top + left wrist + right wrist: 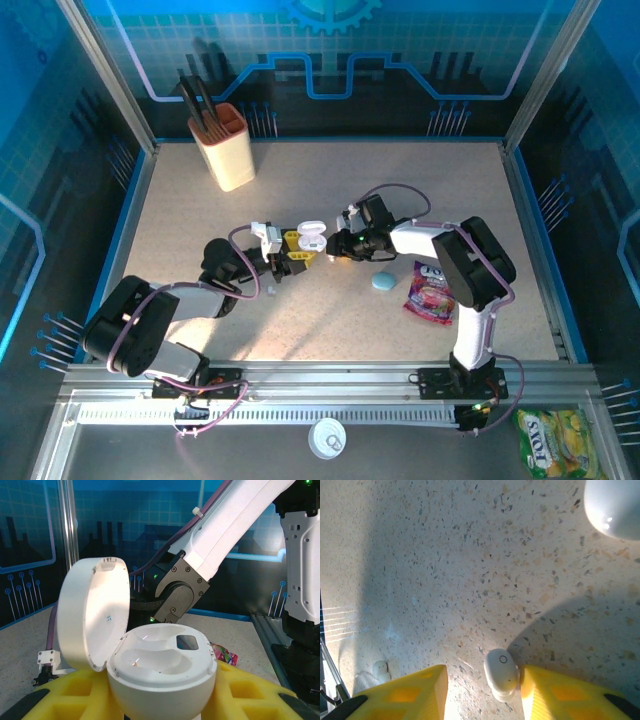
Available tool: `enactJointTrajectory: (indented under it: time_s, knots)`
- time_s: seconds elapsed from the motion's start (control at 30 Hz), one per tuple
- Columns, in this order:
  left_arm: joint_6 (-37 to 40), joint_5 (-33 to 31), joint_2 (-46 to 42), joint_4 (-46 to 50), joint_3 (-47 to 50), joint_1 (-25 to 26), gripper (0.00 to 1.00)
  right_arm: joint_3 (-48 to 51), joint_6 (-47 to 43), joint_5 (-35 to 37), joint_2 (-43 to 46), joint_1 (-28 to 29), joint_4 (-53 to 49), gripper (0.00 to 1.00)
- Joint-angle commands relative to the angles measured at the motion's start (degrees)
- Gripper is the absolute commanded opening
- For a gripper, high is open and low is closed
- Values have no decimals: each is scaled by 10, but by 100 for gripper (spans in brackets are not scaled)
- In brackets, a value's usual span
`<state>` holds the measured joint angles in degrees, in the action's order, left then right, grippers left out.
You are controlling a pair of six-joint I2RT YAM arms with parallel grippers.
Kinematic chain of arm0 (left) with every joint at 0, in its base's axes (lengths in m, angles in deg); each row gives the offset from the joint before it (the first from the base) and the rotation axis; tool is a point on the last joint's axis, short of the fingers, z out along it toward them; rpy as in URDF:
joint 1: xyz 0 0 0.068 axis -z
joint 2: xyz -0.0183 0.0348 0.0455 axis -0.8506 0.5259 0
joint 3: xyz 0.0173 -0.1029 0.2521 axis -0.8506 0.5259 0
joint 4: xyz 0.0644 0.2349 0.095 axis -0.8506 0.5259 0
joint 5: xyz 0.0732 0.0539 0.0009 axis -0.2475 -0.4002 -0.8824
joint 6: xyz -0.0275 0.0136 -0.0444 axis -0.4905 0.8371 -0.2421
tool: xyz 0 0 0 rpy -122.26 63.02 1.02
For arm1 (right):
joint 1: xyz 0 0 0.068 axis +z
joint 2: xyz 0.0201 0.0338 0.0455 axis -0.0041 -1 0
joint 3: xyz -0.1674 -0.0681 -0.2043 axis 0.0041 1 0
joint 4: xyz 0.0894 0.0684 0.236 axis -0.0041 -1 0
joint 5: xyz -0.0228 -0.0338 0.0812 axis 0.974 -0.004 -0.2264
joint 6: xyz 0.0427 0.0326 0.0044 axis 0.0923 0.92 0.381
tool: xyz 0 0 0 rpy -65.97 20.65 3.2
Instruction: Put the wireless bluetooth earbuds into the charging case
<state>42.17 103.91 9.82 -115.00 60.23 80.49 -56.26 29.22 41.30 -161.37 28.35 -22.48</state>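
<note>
Where speckled beige desk (420,200) meets blue walls (420,50)
Left gripper (160,697) grasps the open charging case (162,667); right gripper (482,680) released, an earbud (501,672) lying between its fingers (555,695)

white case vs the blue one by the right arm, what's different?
The white case has its lid swung open; the blue case looks shut. The white one is gripped in the left gripper; the blue one lies free on the table. Colour differs too. Both are rounded, pebble-like shells.
</note>
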Motion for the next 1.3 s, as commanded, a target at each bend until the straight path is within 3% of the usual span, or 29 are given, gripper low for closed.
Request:
enactJointTrajectory:
  time_s: [0.0,0.47,0.8,1.0,1.27]
  knots:
    - [1,13,-7,-18,0,-5,37,0,1,-14,-23,5,7,39]
    - [4,15,-4,-18,0,-4,37,-12,2,2,-50,5,-6,24]
    - [24,-1,9,-18,0,-4,37,13,-8,48,21,6,-13,20]
    - [38,-35,29,-17,-3,-4,37,45,-16,161,102,8,-54,21]
    - [44,-42,42,-17,-13,-4,37,29,10,417,160,43,-206,21]
